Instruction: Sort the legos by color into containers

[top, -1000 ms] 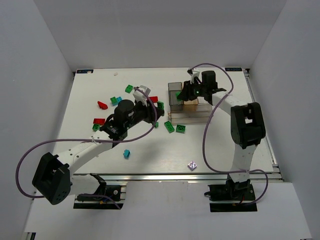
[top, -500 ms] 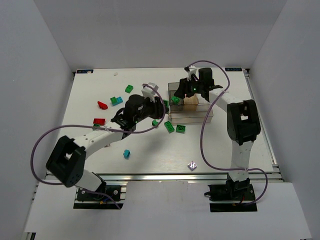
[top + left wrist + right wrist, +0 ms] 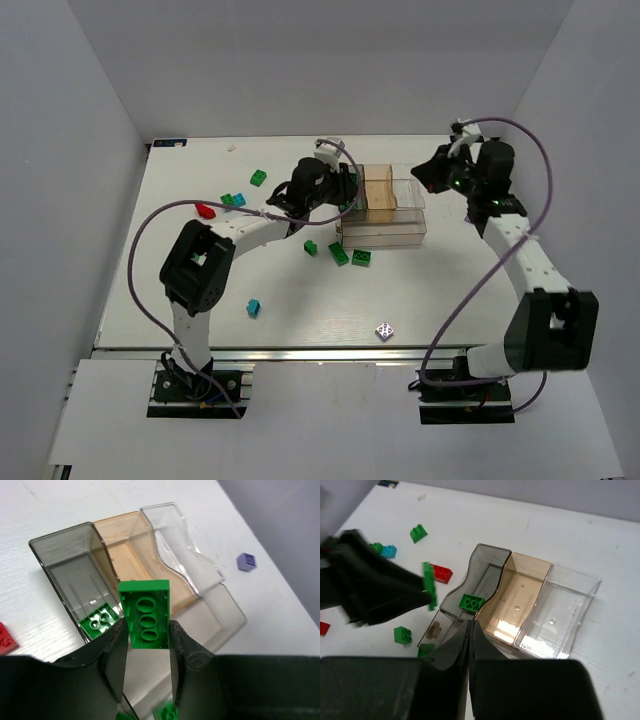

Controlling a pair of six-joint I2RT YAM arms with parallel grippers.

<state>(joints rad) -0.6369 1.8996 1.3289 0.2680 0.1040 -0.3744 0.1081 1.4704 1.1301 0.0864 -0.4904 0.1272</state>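
My left gripper [image 3: 343,190] [image 3: 146,635] is shut on a green lego [image 3: 145,612], held on edge with its hollow underside showing, just above the tray [image 3: 405,232]. The tray has a smoky compartment [image 3: 65,567], a tan one [image 3: 132,547] and a clear one [image 3: 172,535]. One green lego [image 3: 98,621] [image 3: 471,602] lies in the smoky compartment. My right gripper [image 3: 432,172] [image 3: 470,630] is shut and empty, off the tray's right end. In the right wrist view the left gripper's fingers [image 3: 380,587] hold the green lego [image 3: 429,585] left of the tray.
Loose legos lie left of and in front of the tray: green [image 3: 259,177], green and cyan [image 3: 232,200], red [image 3: 205,210], green [image 3: 311,247], two green [image 3: 349,256], cyan [image 3: 254,307]. A small purple-white piece [image 3: 384,329] sits near the front edge.
My left gripper has swung right to the tray with the green lego. My right gripper has let a green lego go into the smoky compartment and drawn back to the right.
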